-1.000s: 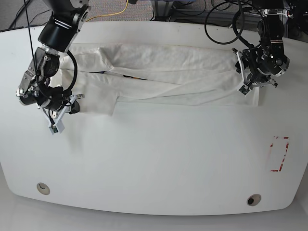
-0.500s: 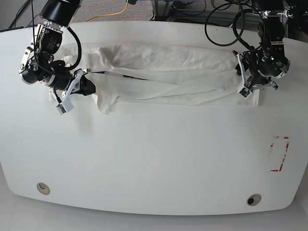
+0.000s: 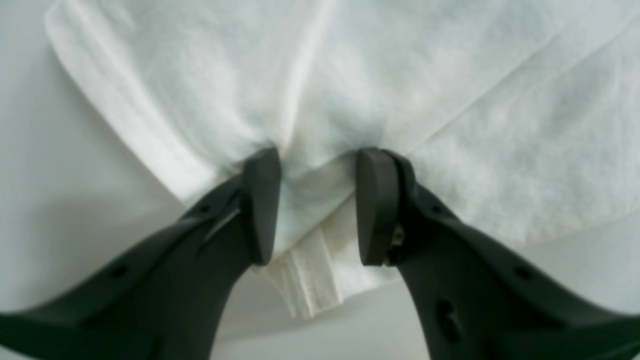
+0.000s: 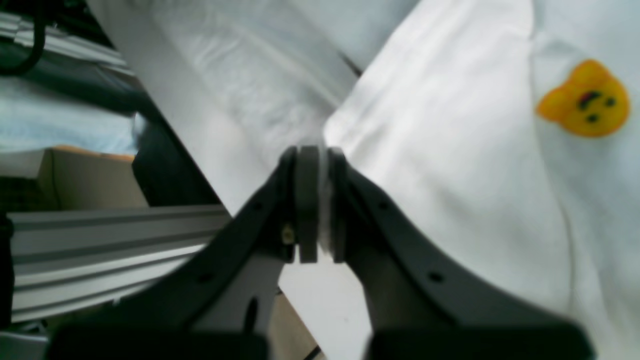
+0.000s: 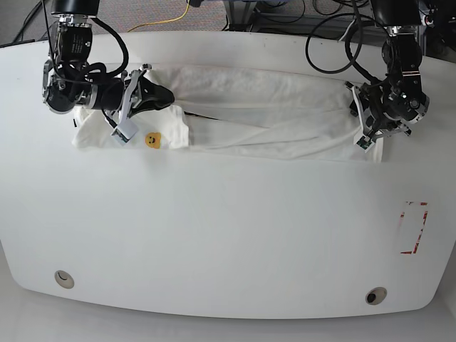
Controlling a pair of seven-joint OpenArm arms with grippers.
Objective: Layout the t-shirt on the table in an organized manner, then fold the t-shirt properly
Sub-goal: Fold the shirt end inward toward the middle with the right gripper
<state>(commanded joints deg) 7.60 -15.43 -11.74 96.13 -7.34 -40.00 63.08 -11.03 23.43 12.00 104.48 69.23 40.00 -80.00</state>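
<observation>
The right gripper point(image 5: 165, 95), at 10 o'clock on the table point(image 5: 228, 235), is clamped on a fold of the t-shirt point(image 5: 256, 114). The shirt stretches along the far edge. At 2 o'clock, the left gripper point(image 3: 316, 205) stands parted, with bunched hem cloth between its fingers point(image 3: 262, 200).

t-shirt point(image 5: 271, 114): white, bear print, folded long strip | table point(image 5: 228, 228): white, far side
</observation>
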